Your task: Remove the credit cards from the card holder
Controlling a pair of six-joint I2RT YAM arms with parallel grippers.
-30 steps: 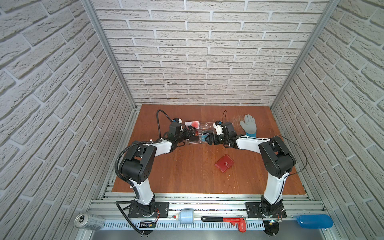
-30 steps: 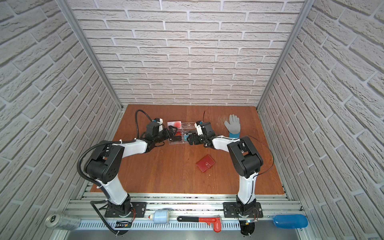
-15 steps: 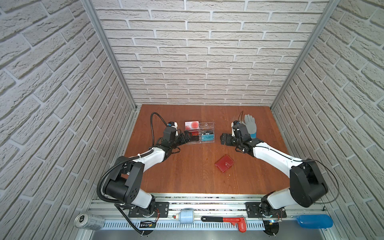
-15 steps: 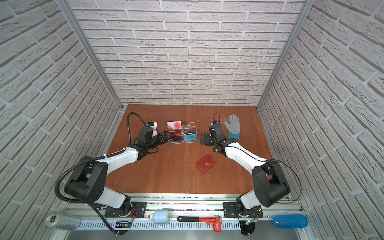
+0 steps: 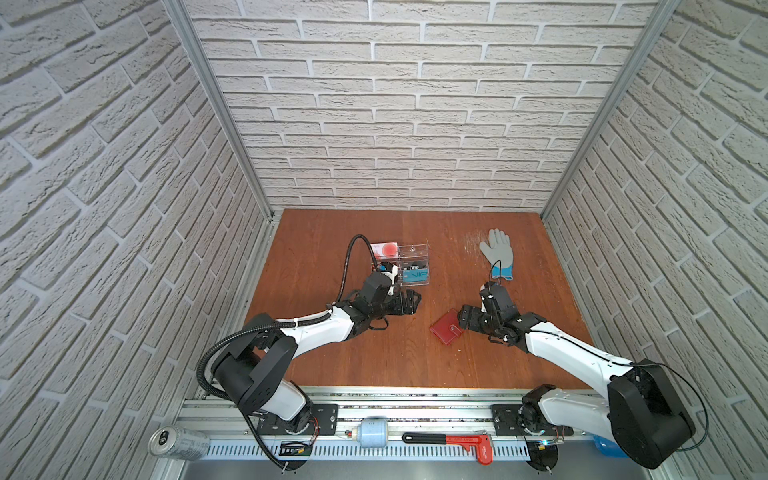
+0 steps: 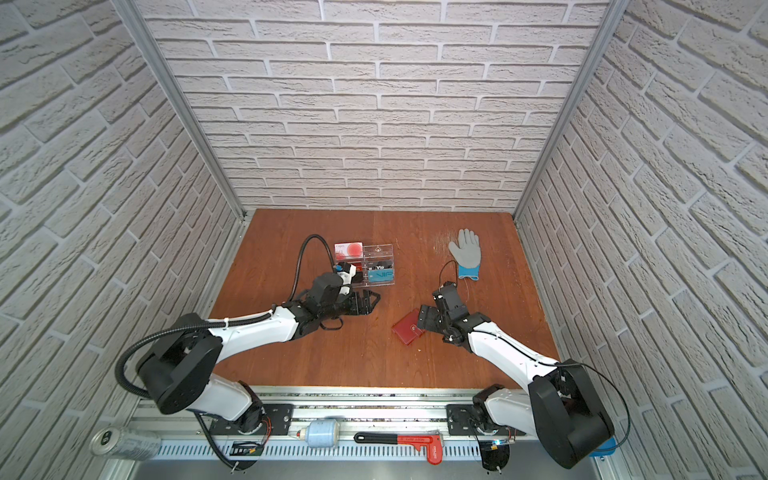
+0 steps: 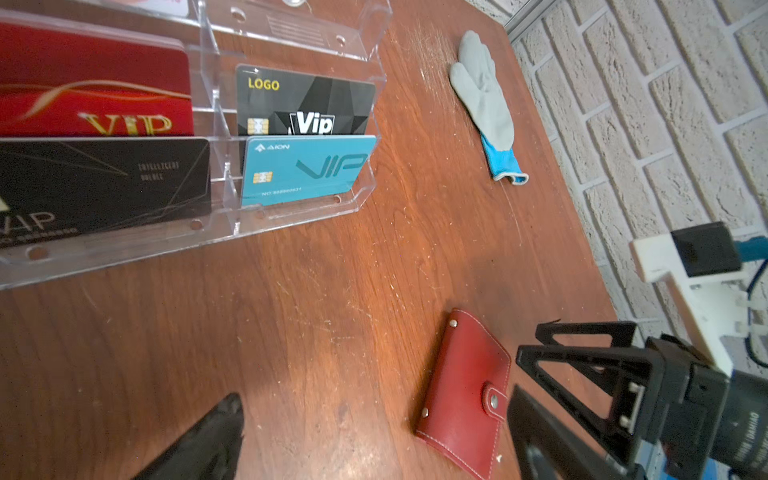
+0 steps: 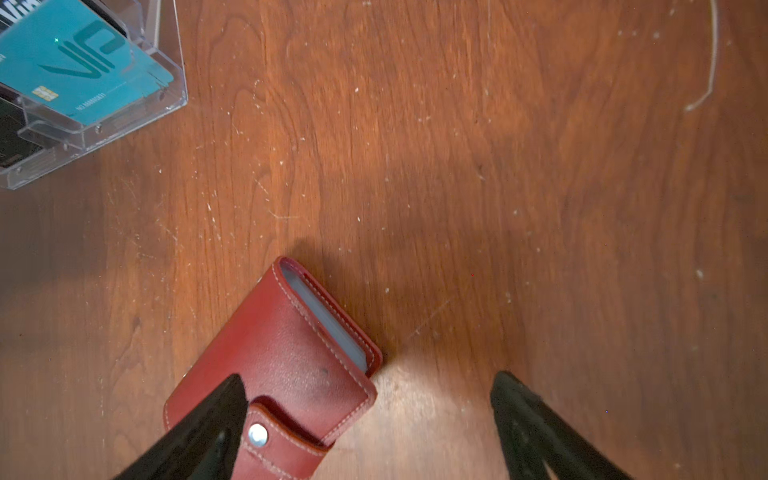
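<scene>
Two grippers: both stand with jaws apart, and neither holds anything.
Left gripper (image 5: 409, 302): low over the counter (image 5: 374, 365), between the clear acrylic card stand (image 5: 412, 252) and the card holder (image 5: 446, 332), touching neither.
Right gripper (image 8: 370, 386): at the card holder's snap-tab end. In the right wrist view one finger overlaps the tab side and the other is over bare wood. Whether it touches cannot be told.
Card holder: a red stitched leather wallet, folded shut, its tab fastened by a silver stud. It lies flat near the counter's middle on the right arm's side, well apart from the stand.
Holder's open end: a pale blue-grey band (image 8: 324, 320) shows inside. Whether it is cards or lining cannot be told.
Red card (image 7: 95, 83): gold "VIP".
Black chip card (image 7: 305, 99): yellow "LOGO", white "Vip".
Teal chip card (image 7: 307, 170): "AION", "VIP", and a number line too small to read.
Black card with gold lines (image 7: 104, 183): partly cut off, its small print unreadable.
Work glove (image 5: 496, 257): grey with a blue cuff, flat near the back on the right.
Right arm's wrist motor (image 7: 748, 432): "DAMIAO".
</scene>
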